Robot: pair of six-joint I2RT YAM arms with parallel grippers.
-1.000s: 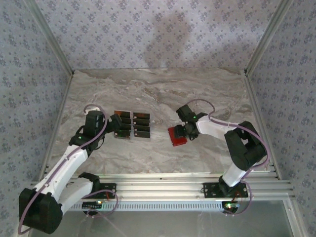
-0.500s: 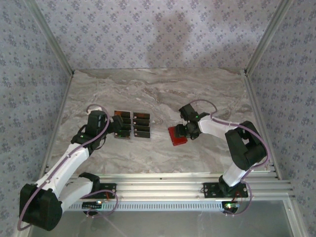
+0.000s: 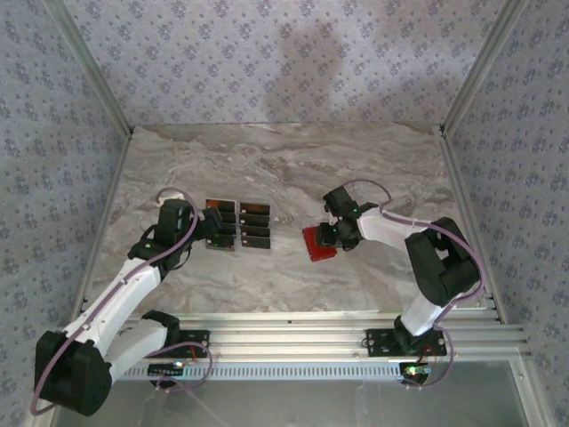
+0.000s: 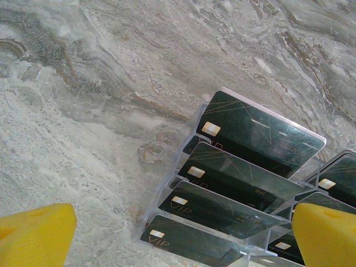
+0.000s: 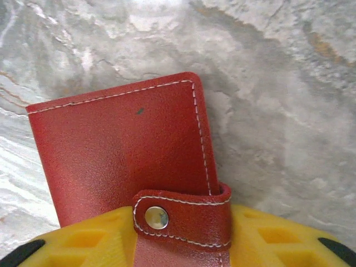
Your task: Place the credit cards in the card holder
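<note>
1. Card holder lies snapped shut on the table, right of the middle, the right gripper at its tab end; a yellow pad shows on each side of the snap tab, but whether the jaws pinch it I cannot tell
2. Grip the body beside the tab, leaving the snap free to pop
3. Left gripper hangs spread wide over the credit cards, tilted in a clear tiered stand; take one card by its raised edge

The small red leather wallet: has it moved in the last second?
No. The red leather wallet lies just as far right of the flat black cards.
</note>
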